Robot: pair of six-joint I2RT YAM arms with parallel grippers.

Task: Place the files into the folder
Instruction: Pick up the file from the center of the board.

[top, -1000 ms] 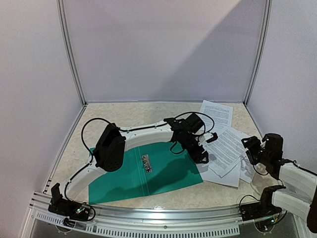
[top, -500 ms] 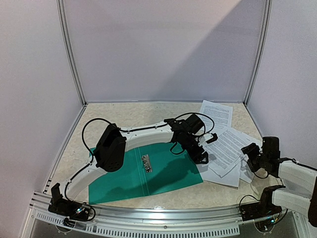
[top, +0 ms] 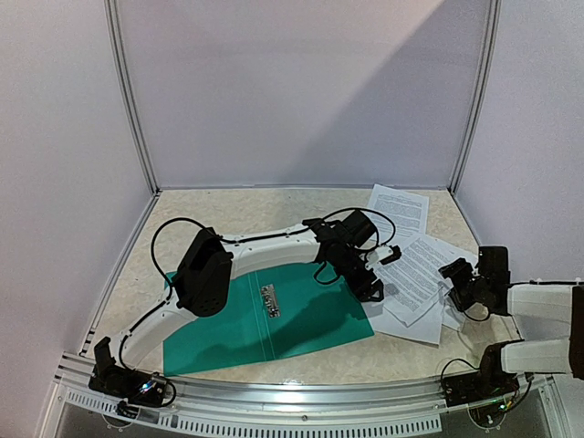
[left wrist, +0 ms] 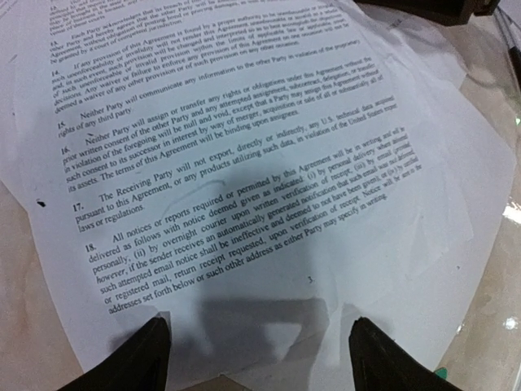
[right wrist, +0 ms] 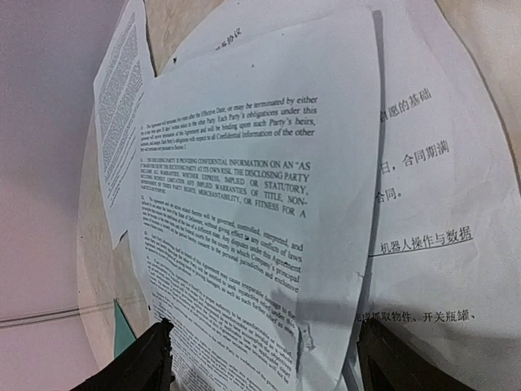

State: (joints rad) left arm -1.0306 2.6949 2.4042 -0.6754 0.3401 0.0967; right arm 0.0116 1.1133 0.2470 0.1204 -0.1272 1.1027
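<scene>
The teal folder (top: 265, 319) lies open and flat on the table, its metal clip (top: 271, 299) near the middle. The files (top: 415, 278) are a loose pile of printed white sheets right of the folder, with one more sheet (top: 399, 208) further back. My left gripper (top: 376, 290) is open just above the pile's near-left corner; in the left wrist view it (left wrist: 256, 354) straddles the bottom edge of a text sheet (left wrist: 244, 163). My right gripper (top: 453, 276) is open at the pile's right edge; in the right wrist view it (right wrist: 269, 358) hovers over a sheet (right wrist: 236, 187).
A sheet with Chinese text (right wrist: 431, 204) lies under the top sheets on the right. A sliver of the folder shows in the right wrist view (right wrist: 124, 326). Enclosure walls stand close on the right and at the back. The left arm's elbow (top: 203, 271) hangs over the folder's left part.
My right gripper has moved down at the right edge of the pile. The left arm and the sheets have stayed put.
</scene>
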